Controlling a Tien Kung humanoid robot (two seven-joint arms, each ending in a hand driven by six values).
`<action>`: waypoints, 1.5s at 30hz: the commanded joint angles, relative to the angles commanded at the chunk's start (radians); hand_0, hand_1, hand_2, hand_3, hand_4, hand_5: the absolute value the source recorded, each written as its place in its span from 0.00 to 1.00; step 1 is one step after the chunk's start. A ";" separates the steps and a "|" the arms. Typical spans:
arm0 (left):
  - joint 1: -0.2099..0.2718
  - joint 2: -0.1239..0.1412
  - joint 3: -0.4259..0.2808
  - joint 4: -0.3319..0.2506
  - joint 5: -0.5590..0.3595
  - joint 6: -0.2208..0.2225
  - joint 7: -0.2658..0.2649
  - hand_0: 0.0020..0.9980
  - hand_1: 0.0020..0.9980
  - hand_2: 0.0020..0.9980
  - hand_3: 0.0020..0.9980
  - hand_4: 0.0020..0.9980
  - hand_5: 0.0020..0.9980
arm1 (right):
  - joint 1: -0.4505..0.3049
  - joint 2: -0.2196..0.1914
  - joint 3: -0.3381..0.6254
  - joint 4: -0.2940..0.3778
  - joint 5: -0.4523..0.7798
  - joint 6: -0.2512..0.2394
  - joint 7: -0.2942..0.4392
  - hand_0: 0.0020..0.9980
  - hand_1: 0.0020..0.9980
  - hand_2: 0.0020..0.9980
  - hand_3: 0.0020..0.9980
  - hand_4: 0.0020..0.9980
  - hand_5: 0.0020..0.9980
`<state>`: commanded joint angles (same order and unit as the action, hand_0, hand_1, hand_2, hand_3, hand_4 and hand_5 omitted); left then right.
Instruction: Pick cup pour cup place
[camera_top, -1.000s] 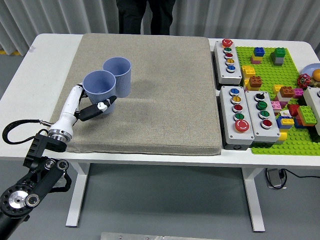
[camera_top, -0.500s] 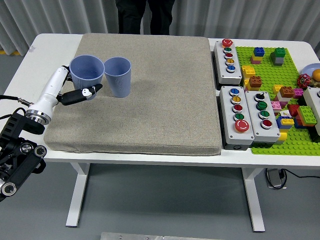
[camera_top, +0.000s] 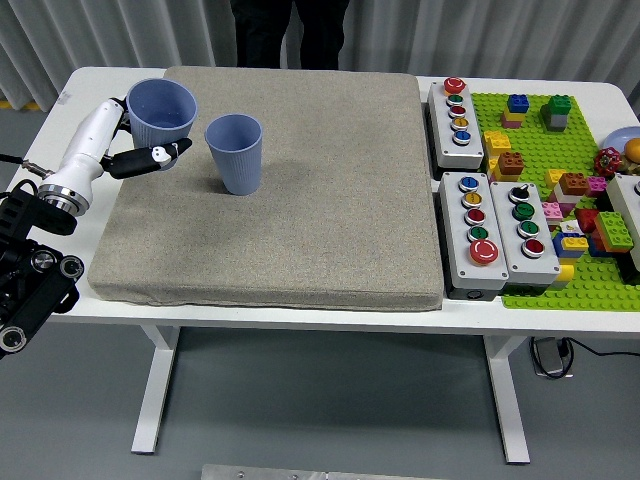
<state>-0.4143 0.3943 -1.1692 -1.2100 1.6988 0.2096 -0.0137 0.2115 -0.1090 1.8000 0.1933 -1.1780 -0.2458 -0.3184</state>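
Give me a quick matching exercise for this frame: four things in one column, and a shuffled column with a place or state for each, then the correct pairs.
Things:
1. held cup
2. second cup
3. left hand
4. green brick plate

Places or states:
A. on the table's right side, covered with coloured bricks
B. standing upright and free on the grey mat
C. lifted above the mat's far left corner, opening upward
D. fingers closed around a cup

Pairs: 1-C, 2-B, 3-D, 4-A
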 joint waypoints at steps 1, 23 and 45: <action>-0.012 0.000 0.009 0.006 0.008 0.001 -0.001 0.53 0.48 0.54 0.53 0.83 0.43 | 0.001 0.000 -0.001 0.000 0.002 0.000 0.000 0.69 0.64 0.59 0.57 0.00 0.15; -0.149 0.025 0.083 0.116 0.165 0.019 0.001 0.53 0.48 0.53 0.52 0.83 0.44 | 0.023 -0.003 -0.007 -0.001 0.019 -0.005 0.002 0.69 0.64 0.59 0.57 0.00 0.14; -0.218 0.033 0.171 0.184 0.328 0.028 0.031 0.53 0.48 0.53 0.51 0.81 0.47 | 0.029 -0.004 -0.008 -0.001 0.021 -0.004 0.001 0.69 0.64 0.59 0.57 0.00 0.15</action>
<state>-0.6319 0.4269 -0.9985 -1.0257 2.0273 0.2372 0.0173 0.2403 -0.1131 1.7923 0.1924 -1.1568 -0.2496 -0.3174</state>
